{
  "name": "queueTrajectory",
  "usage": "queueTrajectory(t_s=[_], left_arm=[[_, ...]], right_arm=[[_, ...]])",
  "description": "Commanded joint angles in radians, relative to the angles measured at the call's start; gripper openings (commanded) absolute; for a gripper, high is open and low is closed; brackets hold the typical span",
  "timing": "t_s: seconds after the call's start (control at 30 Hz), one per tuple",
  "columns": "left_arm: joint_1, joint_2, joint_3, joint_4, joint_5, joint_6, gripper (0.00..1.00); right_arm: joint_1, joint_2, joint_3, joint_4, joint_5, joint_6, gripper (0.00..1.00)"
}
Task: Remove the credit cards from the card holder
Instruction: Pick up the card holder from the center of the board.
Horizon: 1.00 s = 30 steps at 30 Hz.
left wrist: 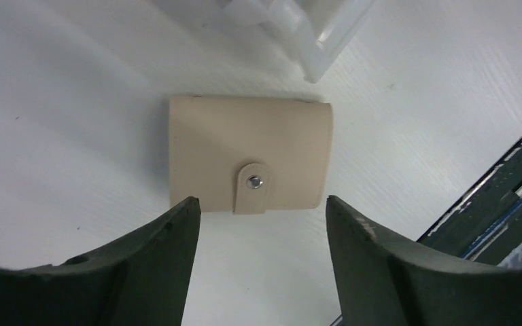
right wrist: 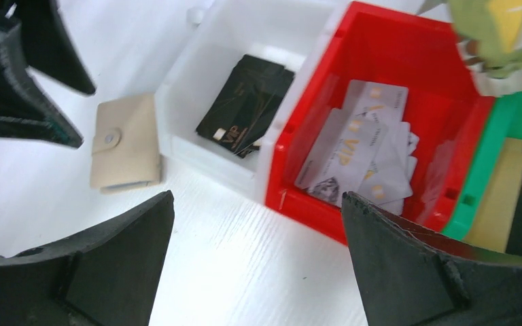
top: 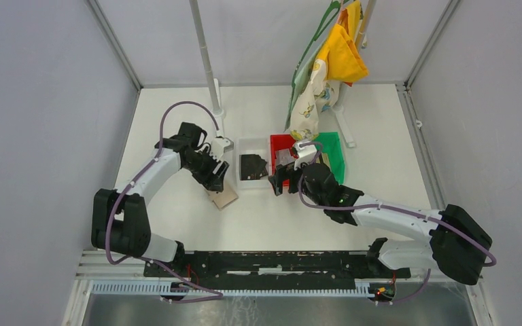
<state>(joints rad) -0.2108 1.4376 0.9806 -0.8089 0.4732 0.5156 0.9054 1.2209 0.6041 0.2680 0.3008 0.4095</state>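
The tan card holder (left wrist: 245, 153) lies flat on the white table, folded, its strap tab snapped down. My left gripper (left wrist: 262, 202) hovers open just above its near edge, nothing between the fingers. From above, the card holder (top: 223, 197) pokes out below the left gripper (top: 213, 179). Several pale grey credit cards (right wrist: 363, 146) lie piled in the red bin (right wrist: 374, 37). My right gripper (right wrist: 258, 197) is open and empty over bare table in front of that bin; in the top view the right gripper (top: 280, 182) sits just near of the bins. The card holder (right wrist: 126, 142) lies to its left.
A clear white bin (right wrist: 207, 41) with black cards (right wrist: 245, 105) stands between the holder and the red bin. A green bin (right wrist: 510, 129) holds tan cards on the right. Patterned cloths (top: 319, 81) hang from a stand behind, and a pole (top: 207, 61) rises at the back.
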Motion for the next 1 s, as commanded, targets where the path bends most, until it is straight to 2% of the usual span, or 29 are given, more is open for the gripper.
queueTrajectory(t_s=[0.0,0.1,0.23,0.37,0.6,0.73,0.97], left_arm=[[0.029,0.045,0.006,0.074,-0.127,-0.044,0.82],[0.077,0.115,0.02,0.098,-0.134,-0.056,0.94],[0.13,0.194,0.023,0.119,-0.13,-0.04,0.95],[0.159,0.249,0.047,0.092,-0.059,-0.02,0.8],[0.164,0.302,0.099,0.015,0.109,0.0,0.62],[0.165,0.31,0.1,-0.006,0.124,0.02,0.49],[0.165,0.301,0.08,-0.014,0.125,0.033,0.19]], right_arm=[[0.051,-0.021,0.015,-0.002,-0.01,-0.028,0.98],[0.07,-0.017,0.017,-0.007,-0.004,-0.03,0.98],[0.082,-0.021,0.012,-0.007,-0.005,-0.028,0.98],[0.085,-0.023,0.005,-0.002,-0.011,-0.025,0.98],[0.088,-0.009,-0.005,0.009,-0.017,-0.024,0.98],[0.088,-0.006,-0.015,0.011,-0.016,-0.018,0.98],[0.088,-0.002,-0.013,0.012,-0.012,-0.015,0.98]])
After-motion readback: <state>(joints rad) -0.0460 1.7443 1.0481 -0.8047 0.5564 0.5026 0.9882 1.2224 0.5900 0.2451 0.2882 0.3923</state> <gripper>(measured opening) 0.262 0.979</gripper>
